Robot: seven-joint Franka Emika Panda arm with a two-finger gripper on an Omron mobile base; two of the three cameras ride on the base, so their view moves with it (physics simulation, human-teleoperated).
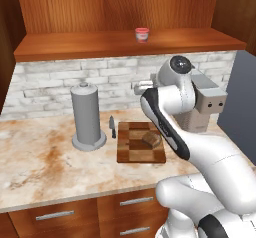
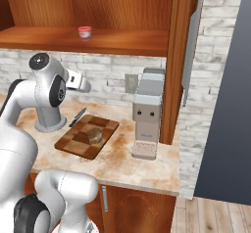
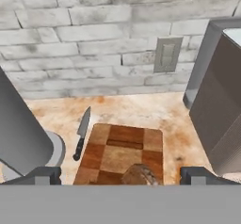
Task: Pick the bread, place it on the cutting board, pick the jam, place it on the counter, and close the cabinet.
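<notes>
The bread (image 1: 151, 140) (image 2: 94, 135) (image 3: 140, 174) lies on the checkered cutting board (image 1: 131, 152) (image 2: 73, 144) (image 3: 117, 148), toward its right end. My gripper (image 1: 136, 88) (image 2: 88, 86) (image 3: 122, 176) hangs well above the board, near the brick wall. It is open and holds nothing, with its fingertips (image 3: 44, 175) wide apart. The jam (image 1: 142, 34) (image 2: 85, 32) stands upright on the shelf of the open cabinet (image 1: 125, 44) (image 2: 122, 41). The right cabinet door (image 2: 193, 46) is swung out, seen edge-on. The counter (image 1: 40, 162) (image 2: 122, 166) carries the board.
A grey paper towel holder (image 1: 87, 117) (image 3: 19, 133) stands left of the board. A knife (image 1: 112, 127) (image 2: 77, 116) (image 3: 82, 132) lies between them. A grey coffee machine (image 2: 147, 112) (image 3: 221, 110) sits to the right. Drawers (image 1: 55, 215) run under the counter.
</notes>
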